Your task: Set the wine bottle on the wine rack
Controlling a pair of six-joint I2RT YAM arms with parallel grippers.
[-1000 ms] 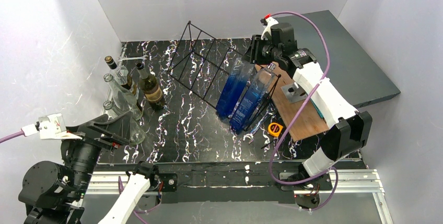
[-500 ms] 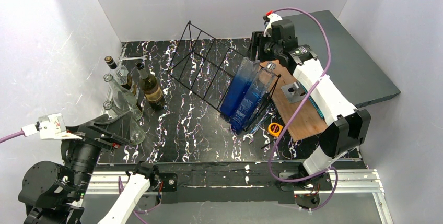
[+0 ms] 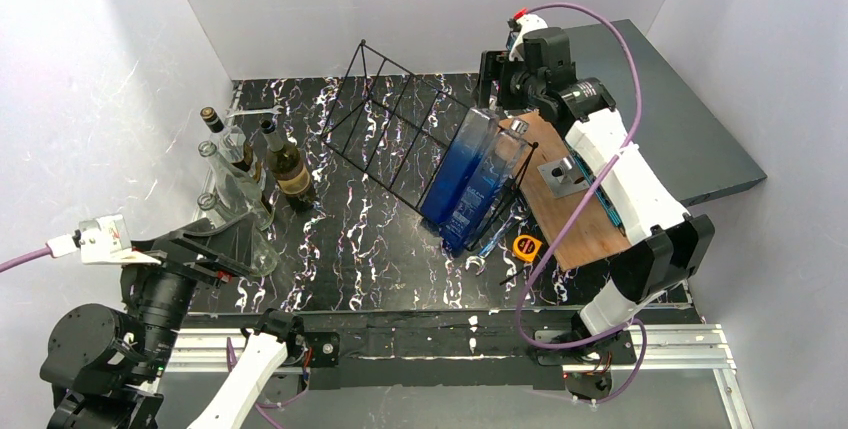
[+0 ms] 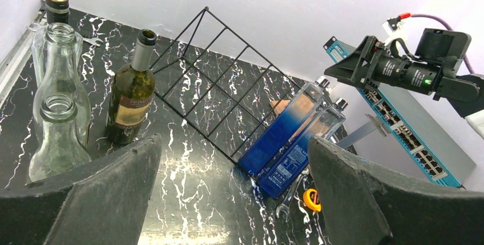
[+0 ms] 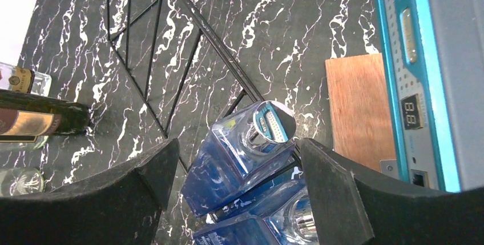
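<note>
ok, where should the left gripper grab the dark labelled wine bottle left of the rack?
Its neck, coming from the near side. The wine bottle stands upright with the neck free above the label. Clear bottles crowd its left, so the left gripper likely fits best there.

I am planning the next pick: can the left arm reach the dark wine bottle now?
Probably yes. The open left gripper faces the dark wine bottle with nothing between, though clear bottles stand close beside it.
</note>
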